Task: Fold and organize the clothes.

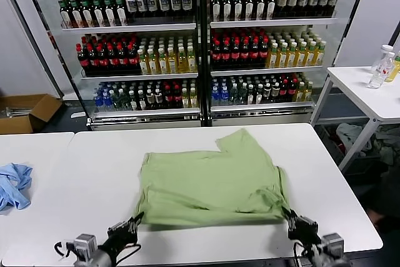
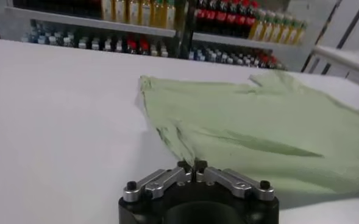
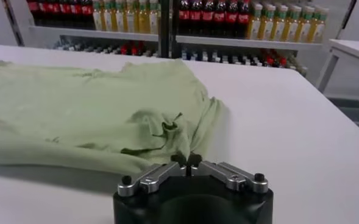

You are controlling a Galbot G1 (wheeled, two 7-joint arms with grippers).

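Shirt (image 1: 209, 182) lies flat, plain back up, mid-table (image 1: 94, 154). Left gripper (image 1: 132, 222) pinches the near hem corner, right gripper the near shoulder corner, jaws pressed together on cloth. Best to keep both corners level and lay them down evenly toward the near table edge.

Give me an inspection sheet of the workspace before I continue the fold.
Surface: white table, shirt on it.
Job's things: green shirt lying back up, partly folded, one sleeve toward the shelves.
Clutter: blue cloth on the left side table.
Grippers: left gripper shut on the shirt's near left corner; right gripper shut on its near right corner.
Cables: black cable on the left arm.
Surroundings: drink shelves, cardboard box, bottles on the right table.
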